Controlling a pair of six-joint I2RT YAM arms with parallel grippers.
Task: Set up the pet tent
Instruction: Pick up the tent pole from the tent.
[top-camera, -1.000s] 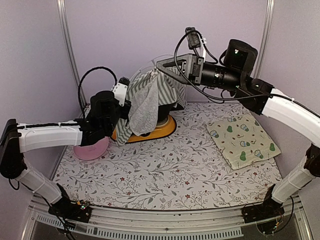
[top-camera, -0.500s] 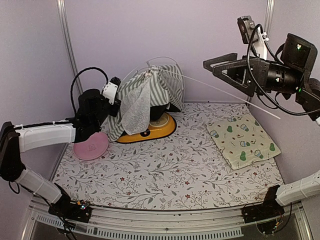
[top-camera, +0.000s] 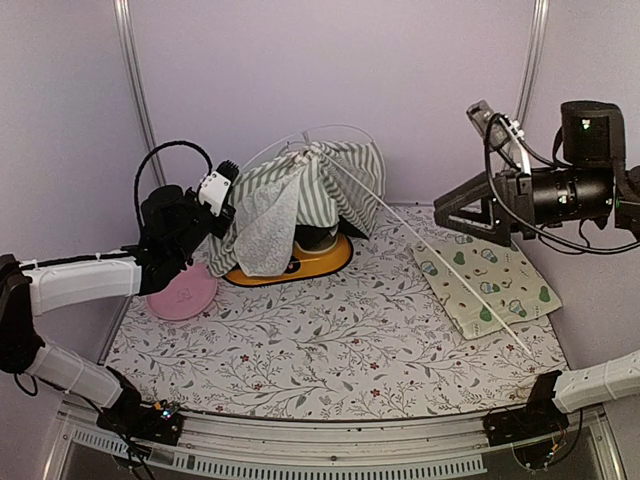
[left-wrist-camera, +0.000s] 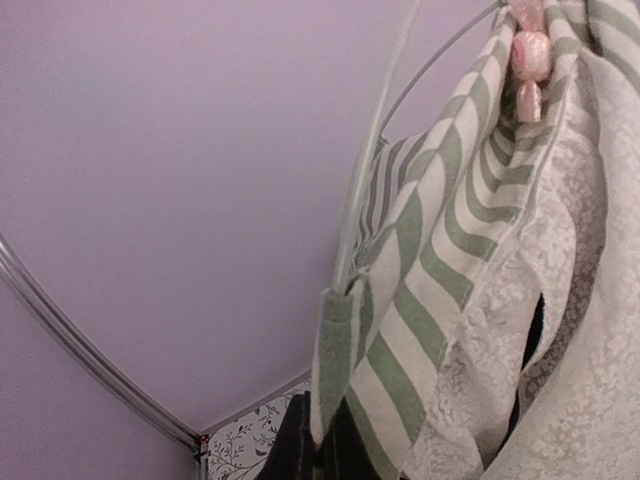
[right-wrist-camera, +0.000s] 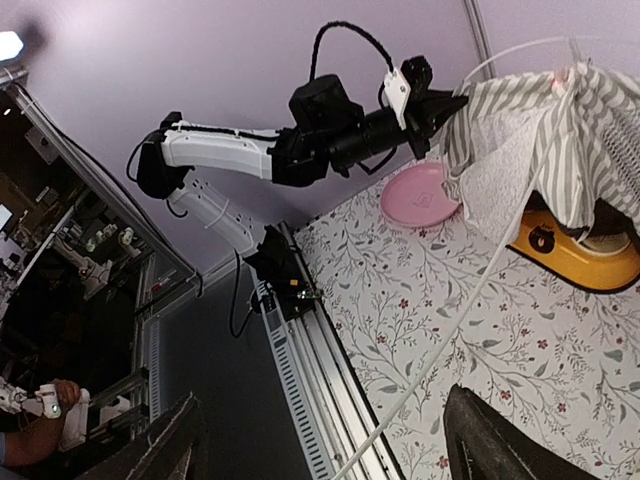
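Sage-green striped pet tent (top-camera: 300, 200) sags over the orange bowl (top-camera: 300, 265). Left of the bowl, the left gripper (top-camera: 222, 195) pinches its hem, probably anchoring it. Well right, the right gripper (top-camera: 452, 222) gapes wide near a loose white pole (top-camera: 440, 265).

Green-and-white striped pet tent (top-camera: 340, 185) slumped at the rear, lace curtain (top-camera: 265, 225) drooping, one white pole (top-camera: 450, 270) slanting out rightward.
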